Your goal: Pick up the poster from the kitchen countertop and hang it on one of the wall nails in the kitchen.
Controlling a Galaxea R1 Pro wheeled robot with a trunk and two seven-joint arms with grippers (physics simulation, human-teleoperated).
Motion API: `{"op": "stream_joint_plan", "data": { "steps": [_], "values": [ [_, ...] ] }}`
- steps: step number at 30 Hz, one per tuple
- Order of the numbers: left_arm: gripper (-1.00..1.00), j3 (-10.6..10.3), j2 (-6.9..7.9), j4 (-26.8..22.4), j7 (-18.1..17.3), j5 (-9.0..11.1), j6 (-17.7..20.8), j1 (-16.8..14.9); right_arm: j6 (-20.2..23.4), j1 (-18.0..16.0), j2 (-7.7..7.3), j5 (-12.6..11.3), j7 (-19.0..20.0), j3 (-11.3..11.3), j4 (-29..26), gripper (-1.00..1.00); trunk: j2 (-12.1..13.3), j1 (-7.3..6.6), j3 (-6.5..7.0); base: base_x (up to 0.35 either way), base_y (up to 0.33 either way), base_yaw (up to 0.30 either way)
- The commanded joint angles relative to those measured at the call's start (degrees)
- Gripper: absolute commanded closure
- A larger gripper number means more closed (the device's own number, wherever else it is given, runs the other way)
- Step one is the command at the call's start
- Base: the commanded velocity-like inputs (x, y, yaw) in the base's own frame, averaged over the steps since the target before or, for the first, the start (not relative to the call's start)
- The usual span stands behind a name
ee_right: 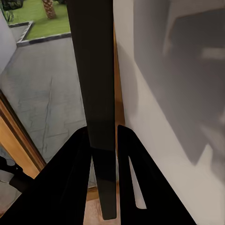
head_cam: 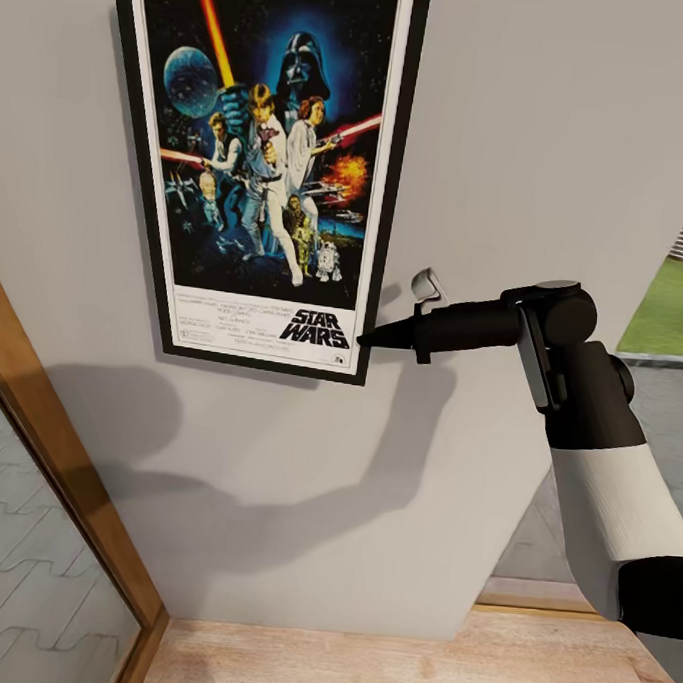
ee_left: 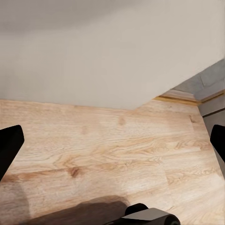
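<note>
Three views of one moment. Head view: the poster (head_cam: 262, 167) lies flat against the pale grey wall (head_cam: 552, 142), upright but slightly tilted, its top edge cut off by the picture. The right gripper (head_cam: 367, 338) reaches in from the right and meets the frame's lower right corner, beside the "STAR WARS" title; the arm's shadow falls on the wall below. A wooden door frame (head_cam: 65, 457) and wooden floor (head_cam: 415, 666) sit lower down. Right wrist view: the poster (ee_right: 93, 84) is seen edge-on as a thin dark strip between the two black fingers (ee_right: 136, 187), which pinch its frame, with the wall just beside it. Left wrist view: the left gripper's fingertips (ee_left: 9, 145) stand wide apart above bare wooden floor (ee_left: 117, 154).
</note>
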Motion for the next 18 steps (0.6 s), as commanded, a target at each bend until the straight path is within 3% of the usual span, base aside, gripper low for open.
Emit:
{"op": "stream_joint_plan", "data": {
  "steps": [1,18],
  "values": [
    [-1.00,-0.48,0.01,0.01,-0.12,0.44,-0.26,-0.04,0.67,-0.08,-0.03,0.06,0.26,0.04,-0.01,1.00,-0.13,0.04,-0.13,0.000,0.000,0.000],
    [-1.00,-0.48,0.01,0.01,-0.10,0.44,-0.26,-0.04,0.72,-0.08,-0.03,0.06,0.26,-0.01,-0.02,1.00,-0.13,0.04,-0.13,0.000,0.000,0.000]
  ]
}}
